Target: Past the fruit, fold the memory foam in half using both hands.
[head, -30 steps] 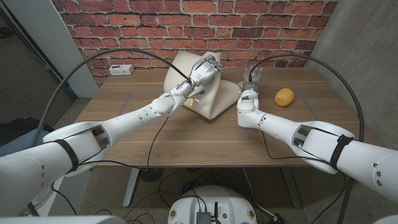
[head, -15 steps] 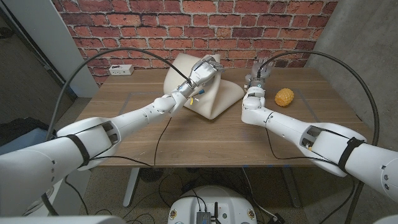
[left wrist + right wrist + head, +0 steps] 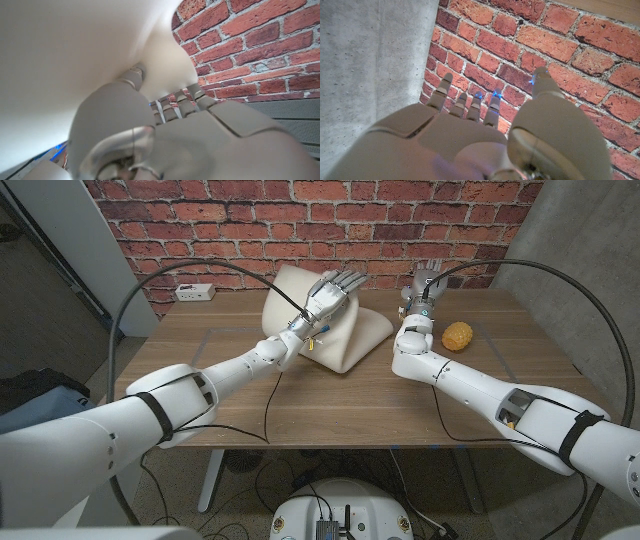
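Note:
The cream memory foam [image 3: 352, 340] stands bent on the wooden table [image 3: 200, 380], one flap upright at the back and the other sloping down to the right. My left hand [image 3: 335, 290] lies against the top of the bend with its fingers stretched out. The left wrist view shows the foam [image 3: 75, 50] touching the left hand [image 3: 175, 135], whose fingers reach past the foam's edge. My right hand [image 3: 428, 284] is raised to the right of the foam, apart from it, fingers spread and holding nothing. In the right wrist view the right hand [image 3: 470, 130] points at the brick wall. An orange fruit [image 3: 457, 336] lies right of it.
A white power strip [image 3: 195, 292] lies at the table's back left. The brick wall [image 3: 230, 230] runs close behind the table and a concrete wall [image 3: 590, 240] stands at the right. Black cables arc over both arms.
My left hand's fingers have uncurled and now stretch over the foam's top. My right hand has risen higher above the table and moved back toward the wall, fingers spread.

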You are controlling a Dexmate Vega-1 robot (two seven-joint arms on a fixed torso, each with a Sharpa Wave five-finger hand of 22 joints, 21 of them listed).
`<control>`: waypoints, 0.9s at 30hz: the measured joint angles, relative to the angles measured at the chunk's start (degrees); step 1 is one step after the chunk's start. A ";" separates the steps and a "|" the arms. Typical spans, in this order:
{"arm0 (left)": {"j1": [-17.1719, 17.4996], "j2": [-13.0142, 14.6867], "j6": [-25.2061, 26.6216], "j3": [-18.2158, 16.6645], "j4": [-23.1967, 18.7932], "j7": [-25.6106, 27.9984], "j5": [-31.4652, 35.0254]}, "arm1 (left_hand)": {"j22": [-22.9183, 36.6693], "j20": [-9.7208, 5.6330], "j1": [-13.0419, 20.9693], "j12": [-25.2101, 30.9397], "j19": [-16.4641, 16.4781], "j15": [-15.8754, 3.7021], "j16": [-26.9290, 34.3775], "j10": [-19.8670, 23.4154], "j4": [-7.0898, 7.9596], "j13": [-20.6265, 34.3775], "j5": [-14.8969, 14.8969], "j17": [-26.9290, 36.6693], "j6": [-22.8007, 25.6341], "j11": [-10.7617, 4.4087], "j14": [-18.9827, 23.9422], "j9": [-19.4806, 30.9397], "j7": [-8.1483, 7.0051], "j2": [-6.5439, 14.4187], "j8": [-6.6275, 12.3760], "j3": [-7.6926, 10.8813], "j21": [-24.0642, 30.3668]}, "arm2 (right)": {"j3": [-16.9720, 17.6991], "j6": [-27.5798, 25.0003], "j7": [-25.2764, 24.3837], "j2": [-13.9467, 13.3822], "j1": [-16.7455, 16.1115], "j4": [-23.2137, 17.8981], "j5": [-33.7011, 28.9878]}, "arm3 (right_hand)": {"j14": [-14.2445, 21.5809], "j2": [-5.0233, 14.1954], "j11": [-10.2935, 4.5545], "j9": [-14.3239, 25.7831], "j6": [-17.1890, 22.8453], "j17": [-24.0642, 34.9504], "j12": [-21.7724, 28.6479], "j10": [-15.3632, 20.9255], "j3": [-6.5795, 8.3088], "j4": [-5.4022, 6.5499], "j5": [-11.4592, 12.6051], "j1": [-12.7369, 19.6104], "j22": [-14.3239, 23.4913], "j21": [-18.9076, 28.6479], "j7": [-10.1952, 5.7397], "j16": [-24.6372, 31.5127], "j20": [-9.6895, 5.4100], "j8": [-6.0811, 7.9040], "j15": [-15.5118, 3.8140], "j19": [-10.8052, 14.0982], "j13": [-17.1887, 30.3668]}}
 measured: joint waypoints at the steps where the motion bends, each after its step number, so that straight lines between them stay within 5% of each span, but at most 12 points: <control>1: 0.35 -0.61 0.30 -1.01 0.54 0.13 0.66 | 0.00 0.78 -1.50 0.00 -1.17 0.04 0.00 -1.58 0.41 -0.05 0.16 -0.14 -1.23 0.21 -1.34 0.00 0.22 -0.50 0.00 -1.32 -0.94 | 0.12 -0.18 -0.07 -0.17 -0.11 -0.37 -0.04 | 0.00 0.00 0.00 0.00 0.00 0.00 0.00 0.00 0.00 0.00 0.00 0.00 0.00 0.00 0.00 0.00 0.00 0.00 0.00 0.00 0.00; 7: 2.22 -4.36 0.73 -7.31 3.76 0.26 1.79 | 0.05 5.86 -9.44 0.00 -8.74 0.38 -0.45 -10.97 3.48 -0.31 2.22 -0.23 -9.88 3.25 -10.04 0.00 2.06 -3.12 0.00 -7.77 -7.07 | 0.32 -1.34 -0.33 -0.51 -0.33 -1.21 -0.48 | 0.00 -0.03 0.00 0.00 0.00 0.00 0.00 0.00 -0.24 0.24 0.00 -0.03 0.00 0.00 0.00 0.00 0.00 0.00 0.00 0.00 0.00; 10: 2.73 -6.08 1.68 -9.55 5.32 0.71 5.11 | 0.17 7.11 -11.40 0.00 -10.36 0.93 -0.45 -12.33 4.57 -0.31 2.87 -0.11 -12.30 4.41 -12.58 0.00 2.44 -4.10 0.00 -9.45 -8.70 | 0.81 -1.65 -0.39 -1.46 -1.03 -3.38 -0.60 | 0.00 -0.31 0.00 -0.01 0.00 0.00 0.00 0.00 -0.24 0.24 0.00 -0.31 0.00 -0.44 0.00 0.00 0.22 0.00 0.00 0.21 0.00; 17: 3.09 -9.15 2.55 -11.98 8.83 0.99 5.56 | 0.17 6.65 -14.58 0.00 -10.52 1.19 -0.45 -12.48 6.02 -0.30 3.70 -0.12 -12.78 6.26 -14.47 0.01 2.59 -5.28 0.00 -11.84 -9.71 | 2.02 -1.57 -1.05 -3.05 -2.57 -6.83 -0.86 | 1.08 1.05 0.02 -0.01 0.77 0.26 0.28 1.07 -0.14 1.28 0.00 -1.67 0.00 -0.19 0.50 0.13 -0.96 0.00 -0.61 2.82 0.00; 27: 2.02 -11.85 3.14 -9.17 13.96 1.09 -1.54 | 0.30 6.05 -17.65 0.46 -10.53 1.34 -0.16 -12.37 7.79 -0.30 4.16 0.15 -12.63 7.60 -15.38 0.01 3.31 -5.91 0.00 -14.09 -10.59 | 5.88 5.29 -2.37 -5.53 -6.22 -12.97 1.14 | 6.50 5.89 0.74 -0.01 4.42 0.80 1.09 5.45 -0.61 5.08 -1.61 -6.50 0.14 0.04 1.11 1.96 -2.79 0.62 -1.74 6.28 0.00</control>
